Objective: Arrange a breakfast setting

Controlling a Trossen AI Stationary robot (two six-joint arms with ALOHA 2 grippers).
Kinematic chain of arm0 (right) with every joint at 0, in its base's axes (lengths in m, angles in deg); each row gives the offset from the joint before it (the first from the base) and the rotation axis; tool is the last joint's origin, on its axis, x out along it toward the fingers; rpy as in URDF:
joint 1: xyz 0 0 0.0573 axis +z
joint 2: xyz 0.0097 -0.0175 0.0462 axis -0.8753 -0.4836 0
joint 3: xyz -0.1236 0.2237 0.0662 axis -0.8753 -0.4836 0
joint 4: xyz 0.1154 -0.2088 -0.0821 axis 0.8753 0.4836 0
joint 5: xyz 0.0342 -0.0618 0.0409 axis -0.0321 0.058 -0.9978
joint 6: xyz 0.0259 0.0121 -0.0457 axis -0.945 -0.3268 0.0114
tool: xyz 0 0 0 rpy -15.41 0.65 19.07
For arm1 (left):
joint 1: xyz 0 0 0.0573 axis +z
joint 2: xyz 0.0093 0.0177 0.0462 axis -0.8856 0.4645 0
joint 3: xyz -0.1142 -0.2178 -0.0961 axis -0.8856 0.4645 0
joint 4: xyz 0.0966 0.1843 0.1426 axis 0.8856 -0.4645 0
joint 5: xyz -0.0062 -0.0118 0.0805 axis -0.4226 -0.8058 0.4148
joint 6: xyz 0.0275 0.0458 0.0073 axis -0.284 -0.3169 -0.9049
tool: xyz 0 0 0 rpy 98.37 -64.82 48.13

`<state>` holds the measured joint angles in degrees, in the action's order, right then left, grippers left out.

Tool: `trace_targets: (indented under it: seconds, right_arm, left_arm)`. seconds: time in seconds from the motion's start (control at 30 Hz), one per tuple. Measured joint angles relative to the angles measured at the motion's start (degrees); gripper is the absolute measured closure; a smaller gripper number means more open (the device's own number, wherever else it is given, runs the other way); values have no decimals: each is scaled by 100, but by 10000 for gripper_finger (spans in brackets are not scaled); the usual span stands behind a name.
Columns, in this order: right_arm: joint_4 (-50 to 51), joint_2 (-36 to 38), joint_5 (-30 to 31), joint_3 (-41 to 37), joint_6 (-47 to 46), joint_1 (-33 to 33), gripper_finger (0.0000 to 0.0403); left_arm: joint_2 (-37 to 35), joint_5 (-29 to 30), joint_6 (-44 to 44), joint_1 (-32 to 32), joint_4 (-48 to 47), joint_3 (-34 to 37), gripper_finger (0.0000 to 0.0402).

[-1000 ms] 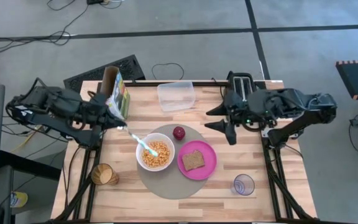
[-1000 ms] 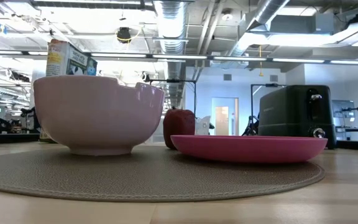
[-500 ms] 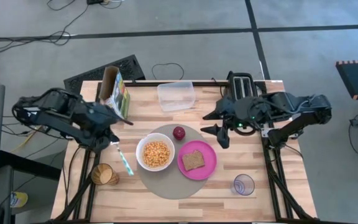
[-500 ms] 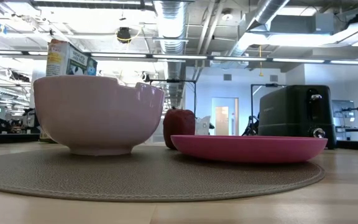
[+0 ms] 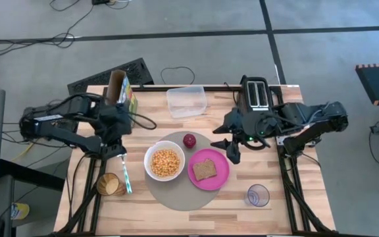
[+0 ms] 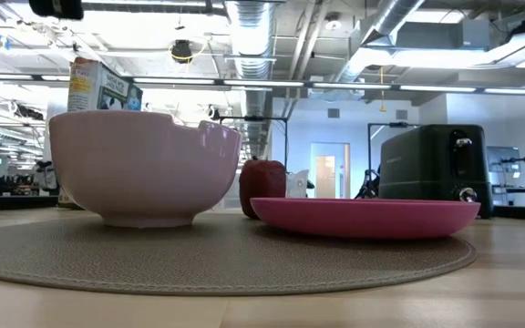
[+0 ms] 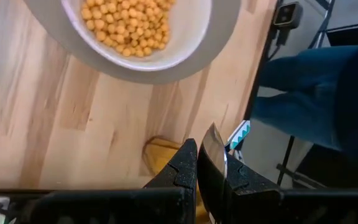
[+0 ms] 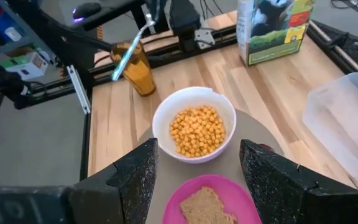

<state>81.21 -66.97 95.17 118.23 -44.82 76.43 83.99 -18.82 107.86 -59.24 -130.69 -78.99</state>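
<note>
Teal-handled spoon (image 5: 126, 176): you hold it in the left gripper (image 5: 118, 151), fingers clamped on its metal bowl end, so the handle hangs over the bare table (image 5: 196, 210) between the amber cup (image 5: 108, 185) and the rim of the round grey-brown mat (image 5: 176, 197). Judge it light, stiff and thin; the metal end is smooth and likely to slip or swivel between the pads, so your grip there is the less secure one, and the broader teal handle would give better purchase once you set it down and retake it. The white bowl (image 5: 164, 162) of cereal, the magenta plate (image 5: 208, 169) with the brown toast slice (image 5: 204, 169) and the small red apple (image 5: 189, 140) sit on the mat; the clear glass (image 5: 257, 195) stands apart near the table's front right. Bowl and glass look rigid and breakable, so lay the spoon down gently beside the bowl, without striking it. Your right gripper (image 5: 230, 146) hovers with its fingers spread just beyond the plate, holding nothing. Compared with one second ago, the spoon has moved away from above the bowl, where its teal handle hung in the air, and your left arm has swung it out toward the cup; the right gripper has crept nearer the plate.
</note>
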Motion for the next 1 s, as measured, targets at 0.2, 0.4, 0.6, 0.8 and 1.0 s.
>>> trace_targets:
  seconds: [0.2,0.4,0.6,0.8,1.0]
  right_arm:
    - [22,-52,6,0,-67,37,148]
    - [29,-44,19,0,-101,35,148]
    - [75,-46,21,0,-130,35,148]
    - [199,-44,23,0,-132,35,148]
    - [339,-44,23,0,-136,37,148]
  left_arm:
    - [43,-43,-348,440,336,694,401]
    - [293,-20,-466,639,458,1317,401]
    - [695,387,-548,672,510,1740,401]
    - [973,668,-509,672,969,2083,401]
    - [962,686,-302,707,1565,2564,401]
